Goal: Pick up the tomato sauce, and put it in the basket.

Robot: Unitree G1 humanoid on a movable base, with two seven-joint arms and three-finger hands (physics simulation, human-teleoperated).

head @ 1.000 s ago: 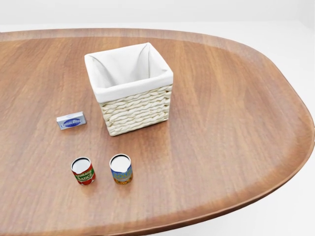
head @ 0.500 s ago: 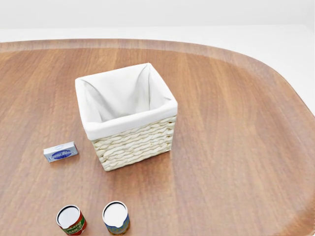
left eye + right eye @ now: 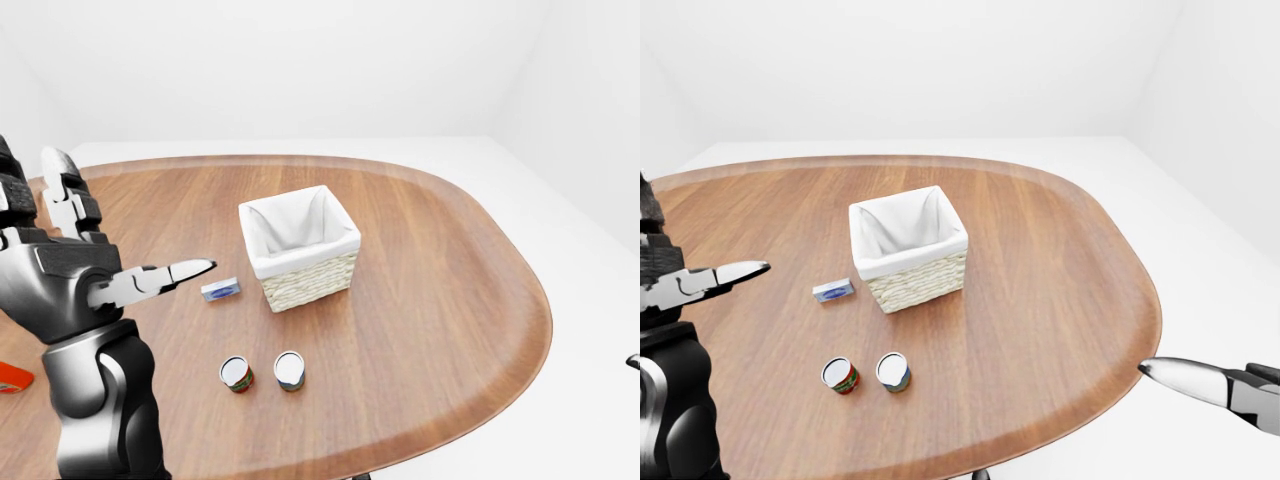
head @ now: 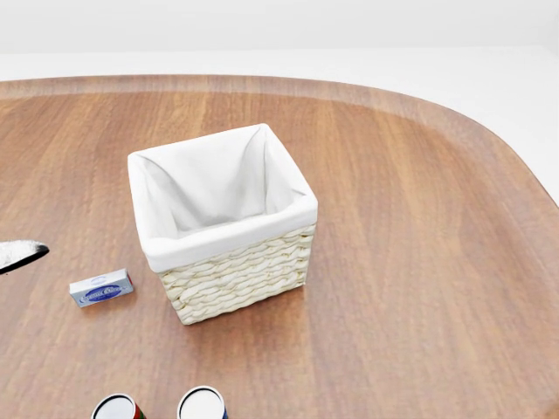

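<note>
The tomato sauce point(image 3: 236, 375) is a small can with a red label, standing upright on the worktop point(image 3: 430, 280) near its lower edge in the left-eye view. Just beside it, to the right, stands a second can point(image 3: 289, 371) with a blue and yellow label; the two are close but apart. Above them sits the basket point(image 3: 299, 247), woven, lined with white cloth, open and with nothing in it. A small blue box point(image 3: 221, 290) lies flat just left of the basket.

The can looks stiff and smooth, likely light for its size and a little slippery, so a grip round its curved side, about mid-height, seems safest. The neighbouring can leaves little room on that side.

The left hand point(image 3: 95, 265) hangs raised above the worktop's left part, well apart from the can, fingers spread and holding nothing. Of the right hand point(image 3: 1215, 388) only a fingertip and part of the palm show at the right-eye view's lower right, off the worktop; whether it is spread or closed cannot be told.
</note>
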